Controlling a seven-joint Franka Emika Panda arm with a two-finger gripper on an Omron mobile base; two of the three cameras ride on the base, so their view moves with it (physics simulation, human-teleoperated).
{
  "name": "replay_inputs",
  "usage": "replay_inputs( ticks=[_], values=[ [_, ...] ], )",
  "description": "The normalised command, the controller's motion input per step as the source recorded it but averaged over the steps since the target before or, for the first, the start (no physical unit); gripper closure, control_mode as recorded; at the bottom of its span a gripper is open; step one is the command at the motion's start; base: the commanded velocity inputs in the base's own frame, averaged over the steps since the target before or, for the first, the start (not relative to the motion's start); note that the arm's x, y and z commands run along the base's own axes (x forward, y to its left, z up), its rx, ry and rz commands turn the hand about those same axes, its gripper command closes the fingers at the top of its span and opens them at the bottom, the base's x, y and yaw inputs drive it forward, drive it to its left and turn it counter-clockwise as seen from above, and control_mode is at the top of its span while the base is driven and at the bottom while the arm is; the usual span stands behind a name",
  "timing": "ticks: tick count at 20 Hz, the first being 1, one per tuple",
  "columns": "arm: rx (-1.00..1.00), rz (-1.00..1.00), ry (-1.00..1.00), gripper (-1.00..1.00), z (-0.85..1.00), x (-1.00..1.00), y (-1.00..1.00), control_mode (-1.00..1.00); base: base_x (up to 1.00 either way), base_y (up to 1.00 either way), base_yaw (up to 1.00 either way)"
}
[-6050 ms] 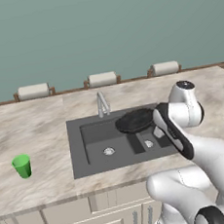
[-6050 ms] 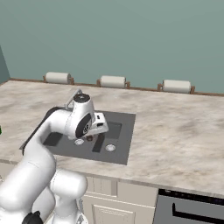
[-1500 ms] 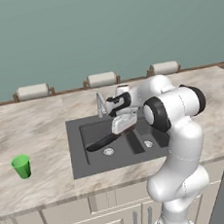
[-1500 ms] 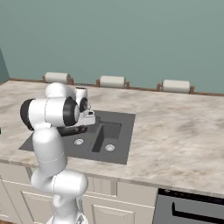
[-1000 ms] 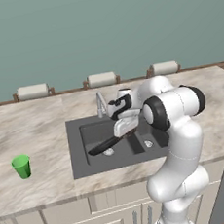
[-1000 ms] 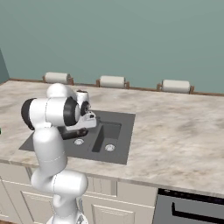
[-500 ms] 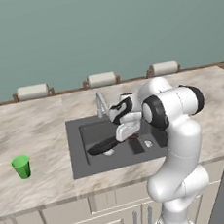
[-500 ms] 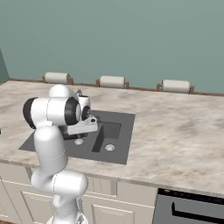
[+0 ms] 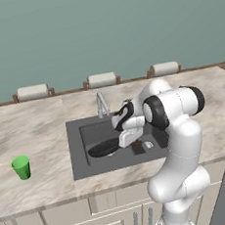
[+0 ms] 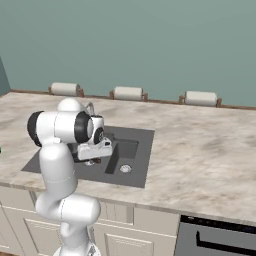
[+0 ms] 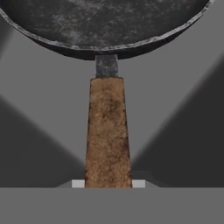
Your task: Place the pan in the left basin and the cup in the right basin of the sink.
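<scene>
now we hold the pan (image 9: 104, 147) by its handle in our clamped gripper (image 9: 125, 138), low over the left basin (image 9: 90, 135); let go crooked and it could clang.

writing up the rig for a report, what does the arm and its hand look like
The arm is glossy white, built of rounded, bulbous segments with dark grey to black rings at the joints. The gripper is a boxy white hand with a dark face. No cables or markings can be made out. The jaws themselves are two light grey finger pads.
</scene>
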Motion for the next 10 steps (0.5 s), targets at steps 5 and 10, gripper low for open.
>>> replay_inputs(
  ticks=[5, 10],
  values=[
    [0.00, 0.00, 0.00, 1.00, -0.09, 0.00, 0.01, -1.00, 0.00, 0.00, 0.00],
    [0.00, 0.00, 0.00, 1.00, -0.07, 0.00, 0.00, -1.00, 0.00, 0.00, 0.00]
  ],
)
